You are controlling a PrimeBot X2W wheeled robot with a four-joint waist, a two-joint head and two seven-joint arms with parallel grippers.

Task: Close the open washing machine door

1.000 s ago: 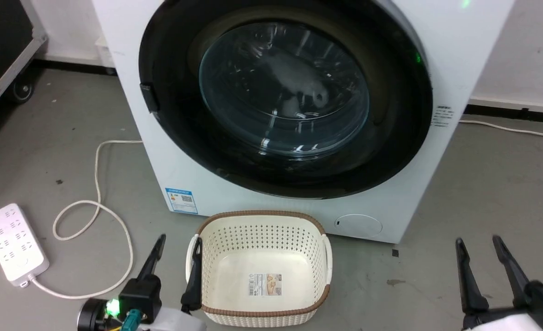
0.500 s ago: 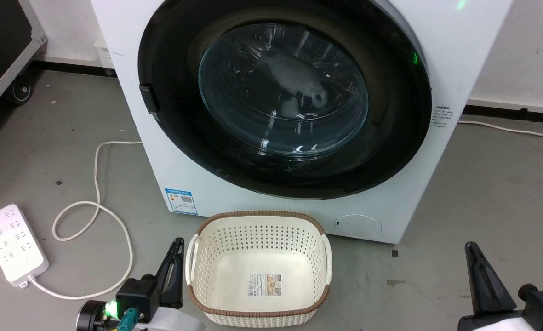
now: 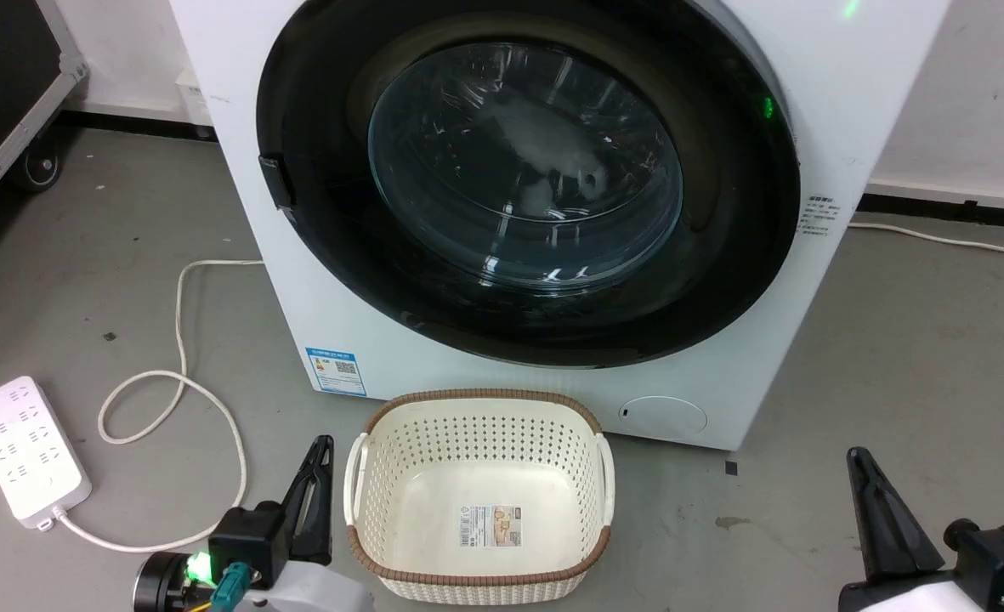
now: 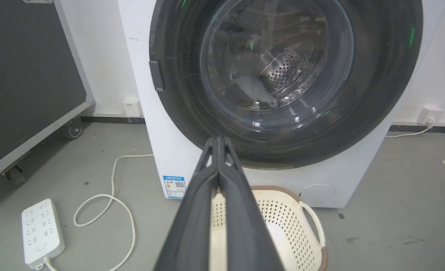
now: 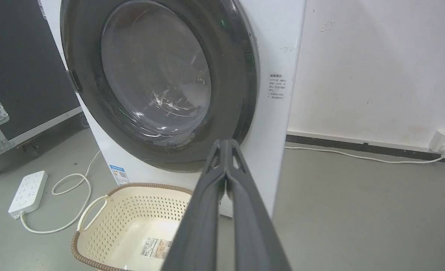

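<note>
Pinched shut now, spread wide a second ago: left claw [image 3: 321, 449], empty, just beside the basket [image 3: 480, 396]; right claw [image 3: 859, 463], empty too, over bare floor [image 3: 893, 340] (well apart from the basket). Beyond, door [image 3: 723, 255] flush against the washing machine [image 3: 859, 102], closed.

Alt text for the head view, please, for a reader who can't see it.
A white washer with its round black door looking shut against its front. An empty cream basket sits on the floor before it, a power strip lies to the left, and the left gripper and right gripper hang low in the corners, jaws shut.
</note>
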